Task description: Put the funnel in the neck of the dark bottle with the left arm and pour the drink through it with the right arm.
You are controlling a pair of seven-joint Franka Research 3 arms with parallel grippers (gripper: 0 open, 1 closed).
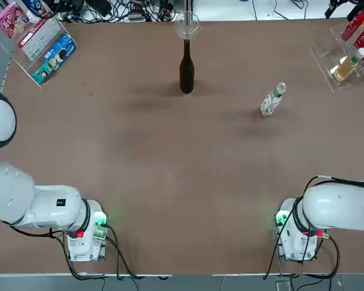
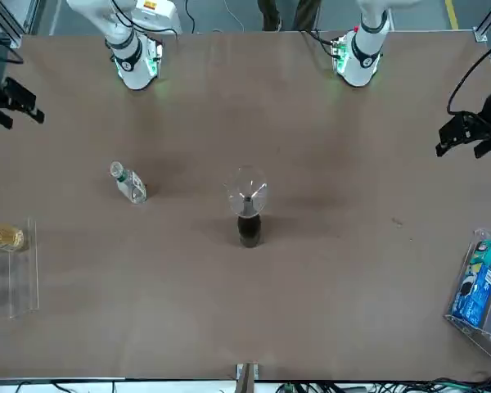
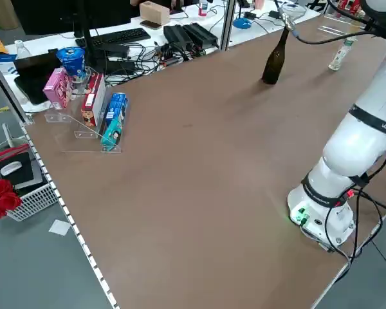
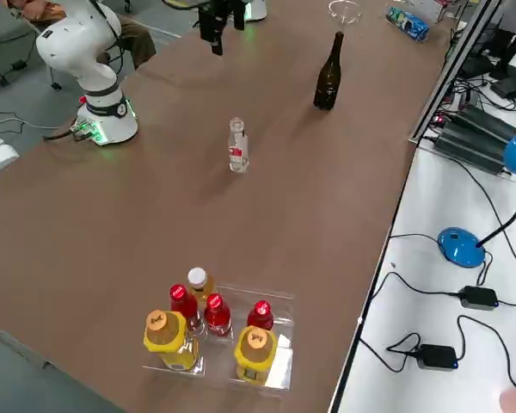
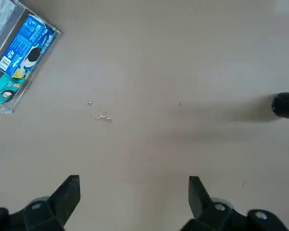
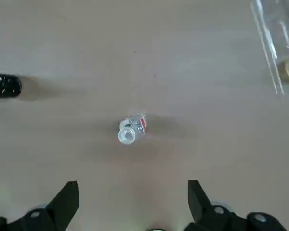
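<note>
The fingers [image 5: 67,197] of the left gripper [image 5: 134,179] stand wide apart with nothing between them, raised over the robot's left part of the bench [image 1: 170,157]. The right gripper [image 6: 134,181] hangs high on the other side, its pair spread just as wide and empty, perhaps to leave room around a bottle.

The funnel [image 2: 247,192] is well apart from both pairs of fingers, between the two sides. It sits in the neck of the dark bottle [image 4: 328,77], which stands upright, so a pour would run straight down inside. The drink [image 6: 132,129] stands upright beyond the right fingers, nearer them than the dark bottle is, handy for that arm. I can't tell whether it has been poured.

Outward of the left fingers, a clear tray [image 5: 38,72] keeps snack boxes together; outward of the right, another tray [image 4: 279,301] corrals other bottles. The bench is plain brown, with a few wet drops [image 5: 104,117] ahead of the left fingers. Past it are a white desk [image 4: 439,327] with cables and a seated person's legs [image 4: 136,36].
</note>
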